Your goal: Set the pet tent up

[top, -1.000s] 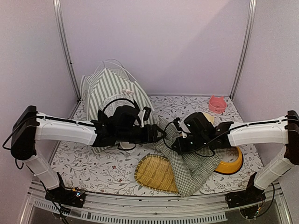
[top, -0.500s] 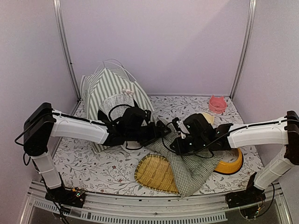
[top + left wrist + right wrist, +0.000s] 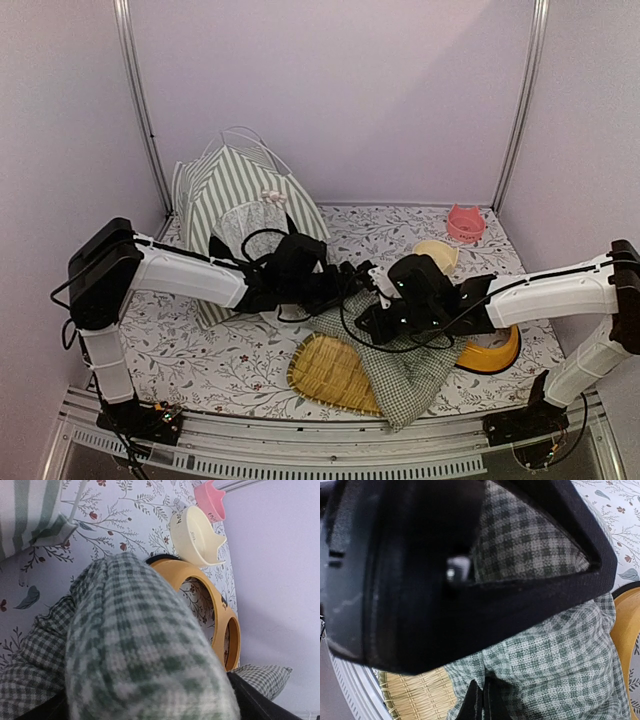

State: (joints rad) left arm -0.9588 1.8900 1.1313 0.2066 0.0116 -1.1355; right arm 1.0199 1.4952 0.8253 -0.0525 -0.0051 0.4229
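Gingham cushion (image 3: 410, 370) bunched up between your two pincers. Your left pincer (image 3: 345, 283): jaws wide apart, straddling raised cushion fold, not clamping. Your right pincer (image 3: 481, 702): closed, pinching cushion cloth, just beside left pincer's tips. Pet tent (image 3: 235, 195) stands upright beyond left pincer, far-left on counter (image 3: 200, 350), apart from both pincers. Woven tray (image 3: 330, 370) lies nearer you than pincers, partly under cushion.

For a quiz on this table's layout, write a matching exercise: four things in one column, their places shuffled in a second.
1 pet tent
2 pink bowl
3 woven tray
4 orange bowl

A far right, by the back wall
B near edge, partly under the checked cushion
C far left corner
D beneath the right arm

Pairs: 1-C, 2-A, 3-B, 4-D
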